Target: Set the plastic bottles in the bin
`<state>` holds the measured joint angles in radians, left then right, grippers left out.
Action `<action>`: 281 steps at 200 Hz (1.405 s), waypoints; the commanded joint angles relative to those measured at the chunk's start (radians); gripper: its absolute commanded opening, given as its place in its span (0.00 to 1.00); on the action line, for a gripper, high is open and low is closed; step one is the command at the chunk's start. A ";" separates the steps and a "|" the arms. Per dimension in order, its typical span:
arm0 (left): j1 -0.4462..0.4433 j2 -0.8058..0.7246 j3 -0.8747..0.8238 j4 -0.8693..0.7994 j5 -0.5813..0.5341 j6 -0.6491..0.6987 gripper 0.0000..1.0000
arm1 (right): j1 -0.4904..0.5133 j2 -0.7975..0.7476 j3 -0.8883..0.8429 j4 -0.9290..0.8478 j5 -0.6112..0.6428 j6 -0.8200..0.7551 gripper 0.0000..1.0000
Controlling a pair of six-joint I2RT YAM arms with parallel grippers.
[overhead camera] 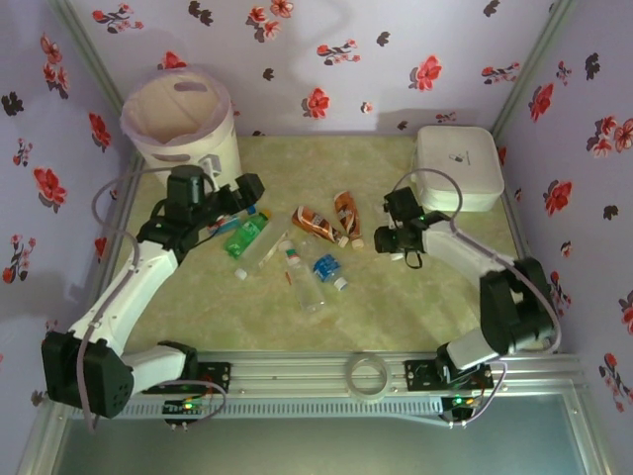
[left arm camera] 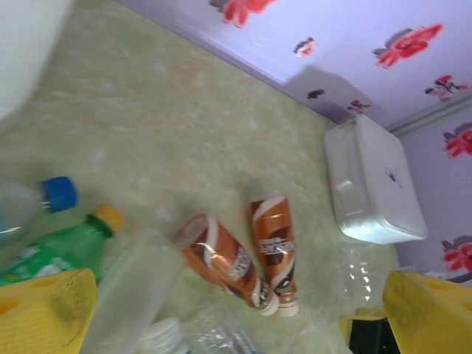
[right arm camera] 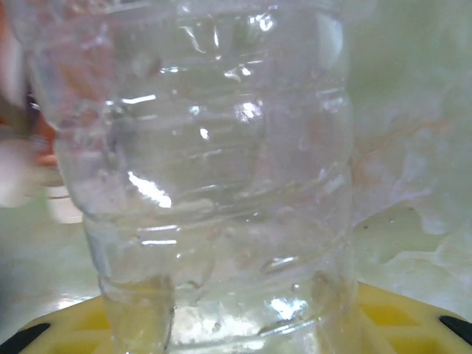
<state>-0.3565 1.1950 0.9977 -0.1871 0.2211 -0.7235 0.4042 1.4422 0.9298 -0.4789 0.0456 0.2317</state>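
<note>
When I look down from the overhead camera, the bin stands in the far left corner of the worktop. I see a thin, pale purple bag lining it, and its bottom is out of my sight. A white lidded box sits shut in the far right corner, its contents hidden. The loose bottles lie scattered mid-worktop between the arms. The green bottle lies on a diagonal just beside the left pincer. Two orange-brown bottles lie in a V, capped ends close together and pointing toward the near edge. The right pincer points left at them, and I cannot make out anything in it from up here.

Through the left wrist camera, the left pincer gapes wide with its yellow fingertips at the bottom corners, gripping nothing. The green bottle is cut off by the left edge. A frosted bottle lies lengthwise between the tips. The bin is a white blur at upper left.

Through the right wrist camera, a clear bottle stands upright in frame, cut off top and bottom. It sits between the yellow fingers of the right pincer. I cannot tell whether they clamp it or merely flank it.
</note>
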 commanded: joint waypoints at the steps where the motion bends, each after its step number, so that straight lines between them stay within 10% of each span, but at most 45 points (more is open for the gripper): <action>1: -0.083 0.072 0.046 0.119 0.013 -0.035 1.00 | 0.016 -0.127 -0.028 0.039 -0.081 0.028 0.45; 148: -0.377 0.471 0.277 0.320 0.169 -0.136 1.00 | 0.162 -0.170 -0.056 0.318 -0.335 0.064 0.43; 281: -0.347 0.511 0.150 0.543 0.155 -0.309 0.78 | 0.168 -0.180 -0.090 0.415 -0.313 0.113 0.44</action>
<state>-0.7128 1.6962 1.1721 0.2863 0.3676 -0.9955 0.5640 1.2720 0.8394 -0.1089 -0.2848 0.3267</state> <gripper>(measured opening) 0.797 0.449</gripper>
